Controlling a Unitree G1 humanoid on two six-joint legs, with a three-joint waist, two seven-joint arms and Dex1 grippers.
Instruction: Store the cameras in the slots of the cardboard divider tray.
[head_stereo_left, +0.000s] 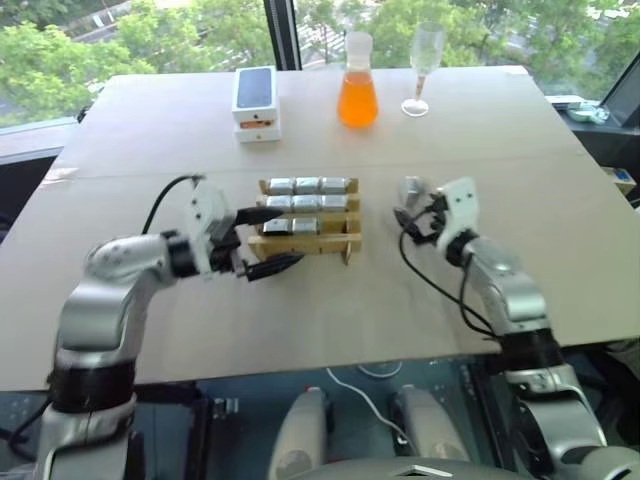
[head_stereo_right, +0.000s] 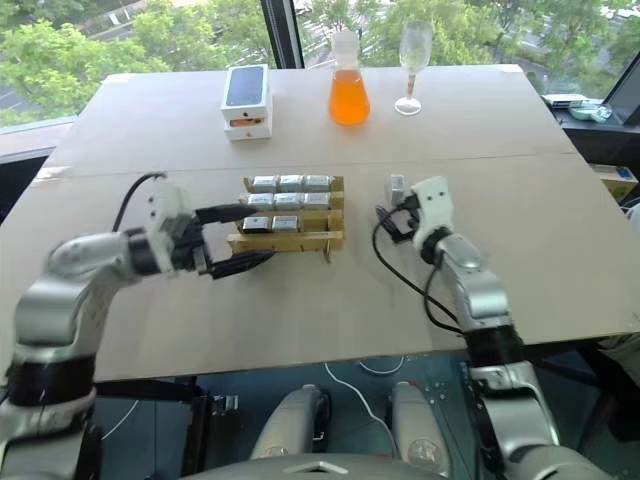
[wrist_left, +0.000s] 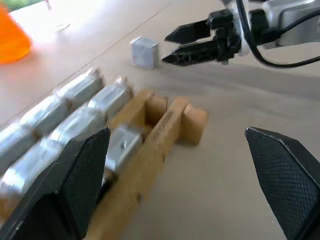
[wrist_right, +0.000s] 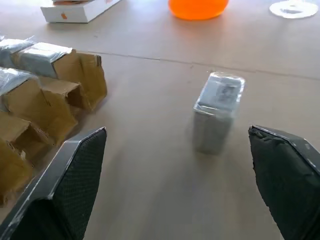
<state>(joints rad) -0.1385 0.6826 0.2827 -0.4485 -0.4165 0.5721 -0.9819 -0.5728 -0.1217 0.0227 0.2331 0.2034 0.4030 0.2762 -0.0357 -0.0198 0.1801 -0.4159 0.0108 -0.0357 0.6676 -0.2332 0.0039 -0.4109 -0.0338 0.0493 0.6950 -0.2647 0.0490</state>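
Observation:
The cardboard divider tray (head_stereo_left: 338, 243) sits mid-table with several silver-grey cameras (head_stereo_left: 307, 185) in its slots; the near right slot is empty (wrist_left: 156, 109). One loose camera (head_stereo_left: 410, 189) stands on the table to the tray's right, also in the right wrist view (wrist_right: 218, 109). My left gripper (head_stereo_left: 274, 238) is open at the tray's left end, one finger over the middle row and one at the near edge, holding nothing. My right gripper (head_stereo_left: 407, 222) is open just on the near side of the loose camera, which stands a little beyond its fingertips, untouched.
At the back of the table stand a white phone box (head_stereo_left: 255, 100), a flask of orange liquid (head_stereo_left: 357, 85) and a wine glass (head_stereo_left: 423, 65). Bare tabletop (head_stereo_left: 330, 310) lies between the tray and the near edge.

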